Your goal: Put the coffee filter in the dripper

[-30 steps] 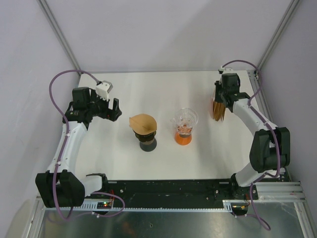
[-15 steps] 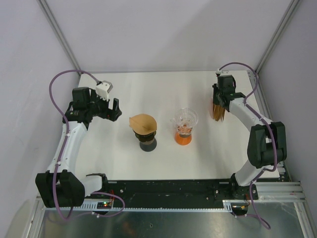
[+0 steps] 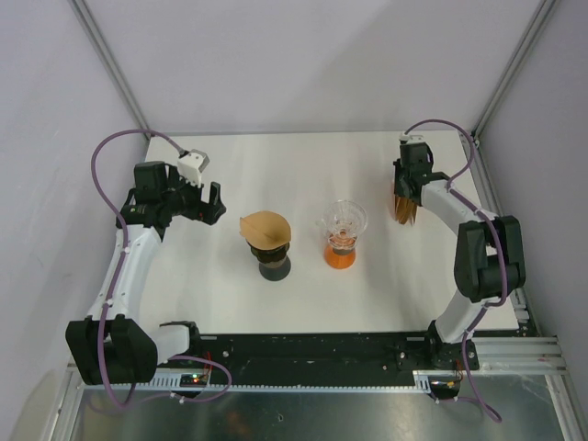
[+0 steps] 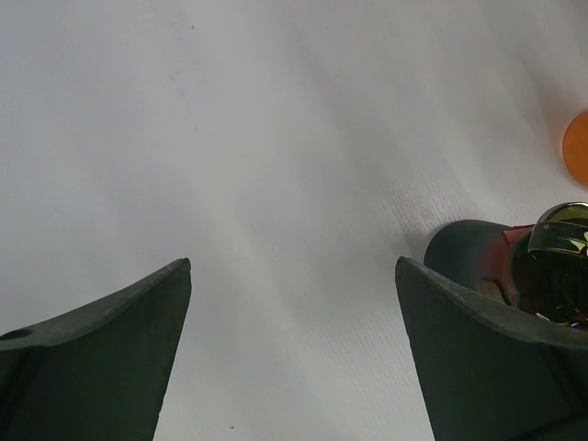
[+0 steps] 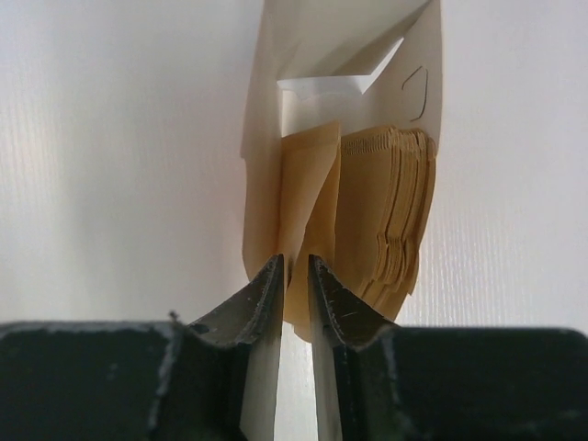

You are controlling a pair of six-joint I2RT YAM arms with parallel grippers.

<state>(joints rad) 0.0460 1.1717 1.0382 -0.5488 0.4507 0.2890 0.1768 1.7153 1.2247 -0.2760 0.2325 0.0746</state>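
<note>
A stack of brown coffee filters [image 3: 405, 210] stands in a cream paper sleeve [image 5: 349, 55] at the far right. My right gripper [image 3: 405, 190] is right at the stack's near end. In the right wrist view its jaws [image 5: 294, 265] stand a narrow gap apart, and the edge of one loose filter [image 5: 308, 193] reaches into that gap. The rest of the stack [image 5: 390, 220] lies beside the right finger. The clear glass dripper [image 3: 344, 219] on an orange base [image 3: 340, 256] is empty. My left gripper [image 3: 212, 203] hovers wide open over bare table [image 4: 292, 266].
A dark dripper stand [image 3: 274, 267] with a brown filter [image 3: 265, 227] in it sits left of the glass dripper; its dark base [image 4: 457, 244] shows by my left gripper's right finger. The frame rail [image 3: 478, 175] runs close behind the stack.
My right arm has folded in and its wrist has pushed a little further onto the stack, with the jaws narrowing slightly. The left arm has not moved.
</note>
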